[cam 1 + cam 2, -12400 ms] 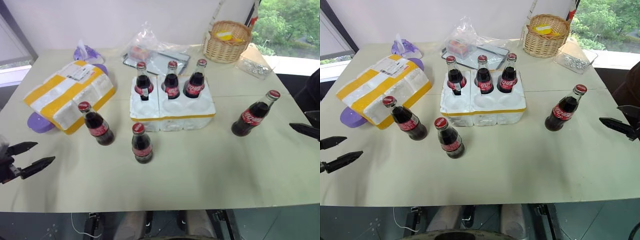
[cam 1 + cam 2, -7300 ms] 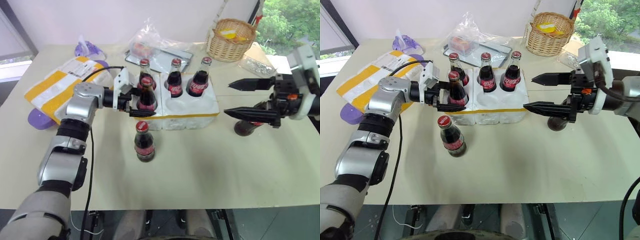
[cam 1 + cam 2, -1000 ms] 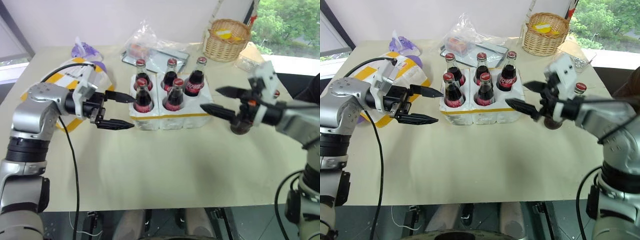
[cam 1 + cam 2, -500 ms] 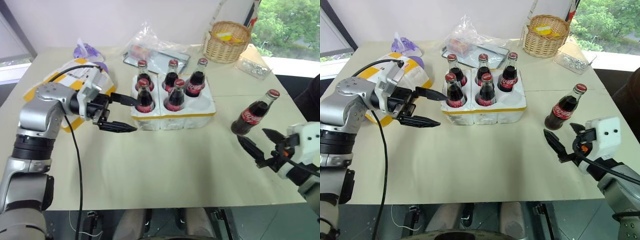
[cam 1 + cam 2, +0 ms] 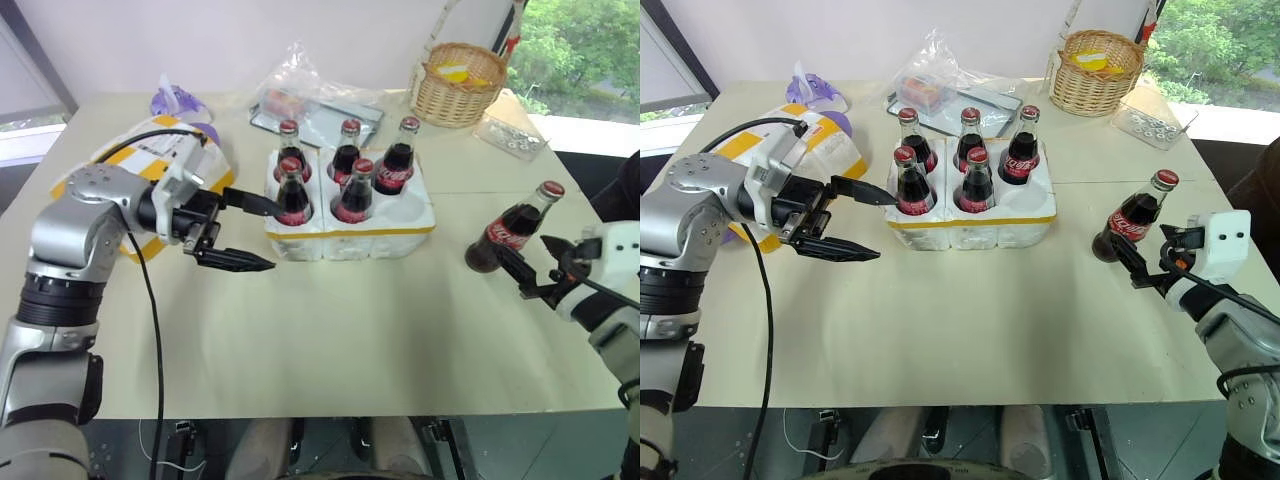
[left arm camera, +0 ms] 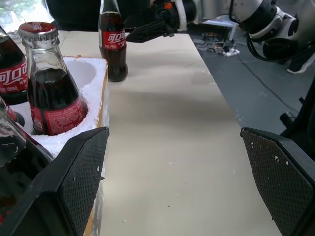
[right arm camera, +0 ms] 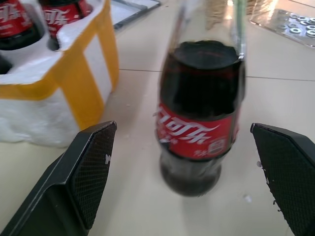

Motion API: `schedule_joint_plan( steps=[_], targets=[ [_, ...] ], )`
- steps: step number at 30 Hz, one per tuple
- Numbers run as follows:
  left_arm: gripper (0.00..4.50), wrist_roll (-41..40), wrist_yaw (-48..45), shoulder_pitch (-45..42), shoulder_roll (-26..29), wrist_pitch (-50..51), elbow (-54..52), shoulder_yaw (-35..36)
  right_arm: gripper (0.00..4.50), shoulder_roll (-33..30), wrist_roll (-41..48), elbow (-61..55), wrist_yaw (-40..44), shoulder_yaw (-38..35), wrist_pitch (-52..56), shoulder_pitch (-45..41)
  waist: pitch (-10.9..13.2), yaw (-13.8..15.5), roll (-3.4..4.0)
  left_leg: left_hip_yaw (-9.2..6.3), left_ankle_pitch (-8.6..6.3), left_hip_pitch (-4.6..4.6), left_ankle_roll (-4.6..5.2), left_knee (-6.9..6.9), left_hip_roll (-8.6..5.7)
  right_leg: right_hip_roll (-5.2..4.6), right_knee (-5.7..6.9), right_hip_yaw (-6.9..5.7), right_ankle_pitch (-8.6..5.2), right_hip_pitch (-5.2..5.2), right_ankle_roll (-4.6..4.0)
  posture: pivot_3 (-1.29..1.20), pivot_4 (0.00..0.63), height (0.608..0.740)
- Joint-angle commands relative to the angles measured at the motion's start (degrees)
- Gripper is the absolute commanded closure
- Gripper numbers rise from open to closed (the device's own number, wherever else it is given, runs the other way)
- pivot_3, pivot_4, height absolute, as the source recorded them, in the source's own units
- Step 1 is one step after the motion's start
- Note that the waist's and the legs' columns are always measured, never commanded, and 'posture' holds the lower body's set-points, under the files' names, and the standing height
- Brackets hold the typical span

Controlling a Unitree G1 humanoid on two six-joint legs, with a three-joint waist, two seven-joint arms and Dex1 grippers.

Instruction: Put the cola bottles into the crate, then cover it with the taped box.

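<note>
The last loose cola bottle stands right of the crate, framed by my wide-open right gripper. Smooth glass, likely slippery and breakable, so I'd clamp the labelled belly. My left gripper gapes empty left of the crate

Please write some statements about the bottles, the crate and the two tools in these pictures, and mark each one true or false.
1. Five cola bottles stand in the crate. True.
2. The sixth bottle lies on its side on the table. False: it stands upright, to the right of the crate.
3. The right tool is open, with the sixth bottle before it. True.
4. The left tool holds a bottle. False: it is open and empty, left of the crate.
5. The taped box already covers the crate. False: it lies on the table, left of the crate.
</note>
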Motion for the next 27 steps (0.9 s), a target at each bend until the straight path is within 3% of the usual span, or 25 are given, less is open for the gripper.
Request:
schedule_joint_plan(
  steps=[1, 15, 19, 27],
  targets=[
    [0.0, -0.72, 0.55, 1.17, 1.56, 0.13, -2.75, 1.89, 0.03, -0.78, -1.71, 3.61, 0.71, 1.4, -4.29, -1.86, 0.0, -0.02, 0.01, 0.0, 0.0, 0.01, 0.0, -0.01, 0.0, 0.0, 0.0, 0.0, 0.0, 0.0, 0.0, 0.0, 0.15, 0.74],
    [0.0, -2.12, 2.54, 2.19, 2.7, 1.68, -5.33, 3.22, 0.03, 0.28, -4.95, 20.25, 1.1, 7.63, -13.26, -12.43, 0.01, -0.03, 0.02, 0.01, 0.0, 0.04, 0.0, -0.02, -0.02, 0.03, 0.01, 0.0, 0.0, 0.02, 0.0, 0.0, 0.15, 0.74],
    [0.0, -2.36, 2.84, 2.33, 2.96, 1.85, -5.68, 3.41, 1.74, 0.11, -4.55, 20.03, 0.8, 7.89, -13.33, -12.95, 0.01, 0.01, 0.02, 0.0, 0.0, 0.04, 0.0, -0.03, -0.02, 0.03, 0.01, 0.01, 0.0, 0.02, 0.0, 0.0, 0.15, 0.74],
    [0.0, -2.33, 3.31, 2.65, 3.37, 2.02, -5.75, 3.93, 1.72, -0.38, 6.04, 14.55, -1.78, 2.13, -7.94, -19.01, 0.12, -0.09, 0.21, 0.01, 0.0, 0.04, 0.0, -0.05, -0.02, 0.03, 0.02, 0.01, 0.0, -0.01, 0.0, 0.0, 0.15, 0.74]
  ],
)
